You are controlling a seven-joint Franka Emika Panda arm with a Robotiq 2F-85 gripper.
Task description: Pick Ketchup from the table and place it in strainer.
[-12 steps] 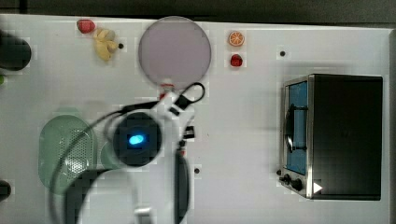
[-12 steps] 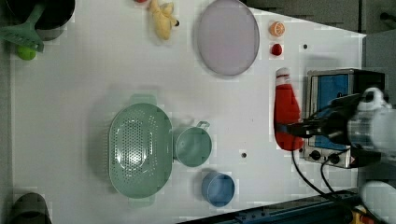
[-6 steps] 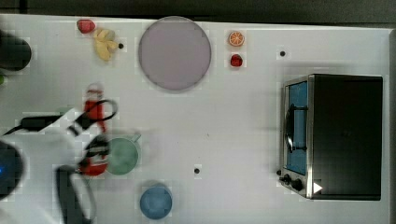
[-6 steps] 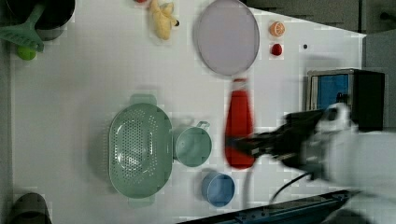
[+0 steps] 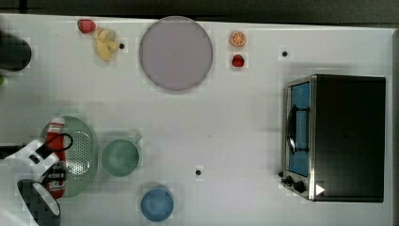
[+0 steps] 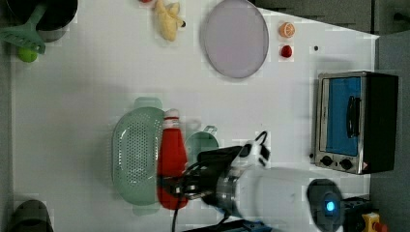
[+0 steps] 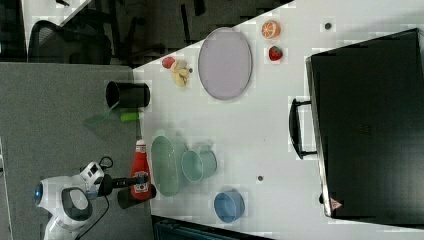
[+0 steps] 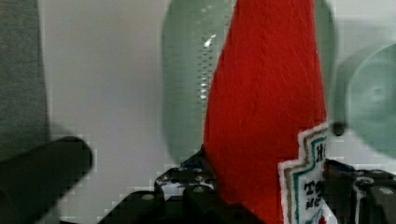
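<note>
Top view: white table (image 5: 235,122); the gripper (image 5: 49,162) is clamped on the ketchup (image 5: 55,157), over the strainer's (image 5: 82,150) left part. Green cup (image 5: 120,157) just beside the strainer.

Left view: ketchup (image 6: 171,162) lies along the strainer's (image 6: 135,162) right rim, label end in the gripper (image 6: 181,186).

Right view: grey floor (image 7: 55,100); toaster oven (image 7: 365,125) well apart.

Wrist view: fingers (image 8: 196,186) flank the bottle.

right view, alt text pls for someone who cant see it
A robot gripper holds a red ketchup bottle lying level in the air beside a mint-green strainer on a white table. A green cup, a blue bowl and a black toaster oven stand nearby.
</note>
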